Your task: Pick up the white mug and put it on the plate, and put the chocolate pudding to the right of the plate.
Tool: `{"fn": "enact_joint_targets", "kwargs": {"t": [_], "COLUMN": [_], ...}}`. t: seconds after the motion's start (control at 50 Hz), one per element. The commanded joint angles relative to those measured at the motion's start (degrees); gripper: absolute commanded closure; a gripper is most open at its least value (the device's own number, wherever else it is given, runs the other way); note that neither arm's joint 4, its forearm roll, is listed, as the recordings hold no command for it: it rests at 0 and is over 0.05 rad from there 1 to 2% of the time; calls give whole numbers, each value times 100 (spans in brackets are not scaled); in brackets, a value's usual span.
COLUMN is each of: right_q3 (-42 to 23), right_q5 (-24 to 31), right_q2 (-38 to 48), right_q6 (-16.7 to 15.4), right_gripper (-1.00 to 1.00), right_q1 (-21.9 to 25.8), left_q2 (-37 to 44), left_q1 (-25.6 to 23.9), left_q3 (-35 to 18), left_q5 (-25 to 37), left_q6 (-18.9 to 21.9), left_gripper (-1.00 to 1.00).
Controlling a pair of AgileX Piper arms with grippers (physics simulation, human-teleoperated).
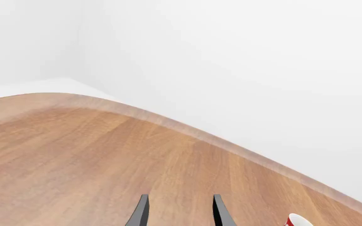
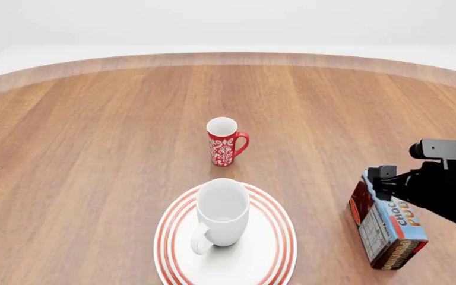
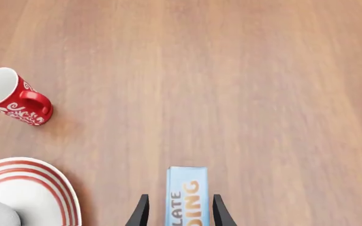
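Lowest in the front frame sat the plate — round, white, ringed with concentric red bands — with the white mug upright on it, glossy, its curved handle turned toward the lower left. At lower right the chocolate pudding, a small rectangular carton with light blue face and dark brown-red sides, stood on edge beside the plate, apart from it. The right gripper straddled it; dark tapered fingers lay close along both sides, contact not resolvable. The left gripper showed two fingers spread over bare wood, holding nothing. Mid-frame, beyond the plate, stood a smaller red mug with white floral pattern. The table was warm wood grain with a curved, paler far edge — behind it plain white walls.
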Motion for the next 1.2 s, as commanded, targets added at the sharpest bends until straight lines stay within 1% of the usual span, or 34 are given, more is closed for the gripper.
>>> {"fn": "enact_joint_targets", "kwargs": {"t": [0.02,0.12,0.16,0.18,0.2,0.34,0.44,0.48,0.58,0.68,0.72,0.76,0.8,0.86,0.96,1.08,1.1,1.12,1.14,1.16,1.2], "right_q3": [-399,-648,-721,-749,-796,-1116,-1327,-1401,-1483,-1506,-1595,-1640,-1634,-1517,-1467,-1612,-1672,-1672,-1699,-1701,-1707], "right_q5": [480,740,829,850,905,1218,1356,1441,1519,1481,1492,1499,1443,1314,1274,1380,1422,1425,1447,1446,1471], "right_q2": [-375,-600,-744,-804,-839,-1161,-1487,-1714,-2060,-2320,-2813,-3035,-3261,-3684,-4743,-5412,-5643,-5645,-5841,-5838,-5993], "right_q6": [117,214,178,150,171,340,369,296,317,352,176,237,146,-32,-274,-194,-139,-139,-28,-28,168], "right_gripper": [-100,-100,-100,-100,-100,-100,-100,-100,-100,-100,-100,-100,-100,-100,-100,-100,-100,-100,-100,-100,-100], "right_q1": [-17,13,-3,-19,-22,76,87,120,211,191,191,180,165,34,-258,-475,-582,-582,-720,-720,-847], "left_q2": [-1,-3,-1,194,221,116,122,125,143,158,175,189,199,184,83,42,4,0,-50,-56,-32], "left_q1": [0,2,-2,-14,-11,-15,-16,-18,-20,-25,-33,-34,-41,-54,-65,-78,-92,-92,-126,-126,-112], "left_q3": [0,0,0,0,0,0,0,0,0,0,0,0,0,0,0,0,0,0,-1,-1,-1], "left_q5": [0,1,1,-189,-215,-113,-121,-125,-146,-164,-183,-201,-214,-213,-119,-78,-47,-42,1,8,-13], "left_q6": [0,0,2,3,0,-2,0,5,12,20,22,22,19,20,24,42,53,53,79,79,83], "left_gripper": [-100,-100,-100,-100,-100,-100,-100,-100,-100,-100,-100,-100,-100,-100,-100,-100,-100,-100,-100,-100,-100]}}
